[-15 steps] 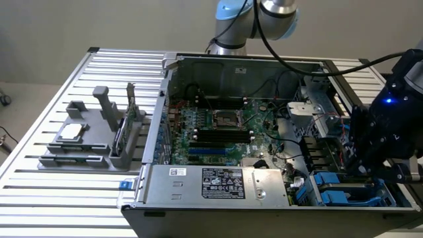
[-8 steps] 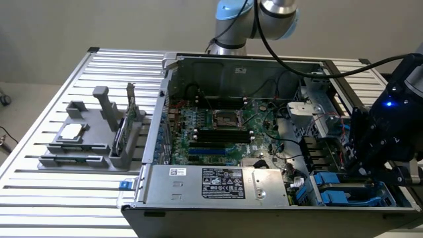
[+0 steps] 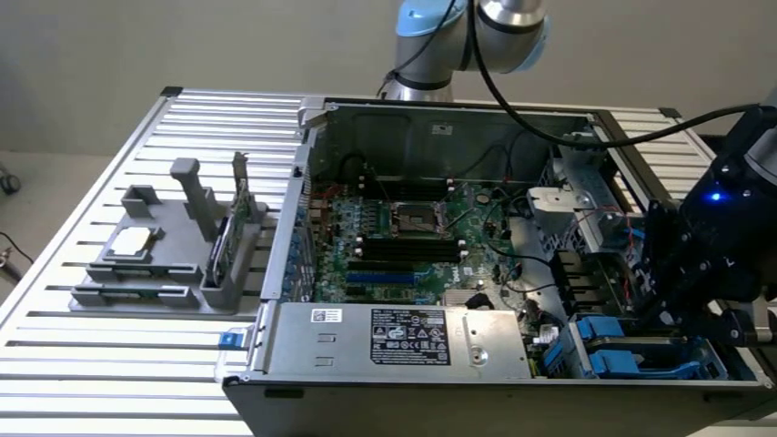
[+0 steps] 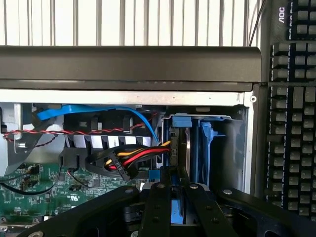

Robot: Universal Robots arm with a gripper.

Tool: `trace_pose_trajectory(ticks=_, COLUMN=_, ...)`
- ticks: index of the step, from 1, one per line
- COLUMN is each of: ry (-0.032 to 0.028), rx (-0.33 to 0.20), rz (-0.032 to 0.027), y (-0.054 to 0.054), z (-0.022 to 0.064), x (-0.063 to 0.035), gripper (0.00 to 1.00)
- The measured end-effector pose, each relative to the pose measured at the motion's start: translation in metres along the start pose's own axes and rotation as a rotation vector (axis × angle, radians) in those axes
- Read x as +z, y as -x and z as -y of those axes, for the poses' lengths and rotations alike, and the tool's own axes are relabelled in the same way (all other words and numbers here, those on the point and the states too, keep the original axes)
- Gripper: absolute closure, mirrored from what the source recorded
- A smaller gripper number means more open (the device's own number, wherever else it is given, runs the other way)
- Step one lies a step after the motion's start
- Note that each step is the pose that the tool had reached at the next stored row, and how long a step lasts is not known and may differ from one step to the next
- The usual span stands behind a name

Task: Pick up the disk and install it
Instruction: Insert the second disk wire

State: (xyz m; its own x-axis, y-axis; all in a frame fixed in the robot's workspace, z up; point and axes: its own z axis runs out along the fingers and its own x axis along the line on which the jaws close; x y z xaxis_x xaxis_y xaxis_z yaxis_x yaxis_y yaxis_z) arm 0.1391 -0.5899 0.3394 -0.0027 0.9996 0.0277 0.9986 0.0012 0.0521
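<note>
Fingers (image 4: 178, 190) astride upright disk (image 4: 180, 148) (in bay)

The disk (image 4: 180, 148) stands upright in the computer case's (image 3: 364, 350) bay, between the fingers (image 4: 159, 200).

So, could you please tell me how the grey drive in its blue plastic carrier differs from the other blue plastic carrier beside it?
The grey drive fills its blue frame with metal; the other blue plastic carrier looks like an empty frame. The black gripper is closed on the drive's middle; the other carrier is untouched. Both stand on edge, side by side.
</note>
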Motion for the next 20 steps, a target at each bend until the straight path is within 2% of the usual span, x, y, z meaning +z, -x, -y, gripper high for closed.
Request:
trace_pose_trajectory(ticks=4, ry=-0.0003, rx=0.000, rz=-0.0041, y=0.0002, z=-0.0004, x=-0.0004, gripper=0.83)
trace_pose_trajectory(ticks=9, ry=-0.0026, rx=0.000, rz=-0.0070, y=-0.0001, z=-0.0008, x=-0.0085, gripper=0.83)
trace_pose_trajectory(ticks=20, ry=-0.0027, rx=0.001, rz=-0.0133, y=0.0001, z=-0.0005, x=-0.0029, gripper=0.83)
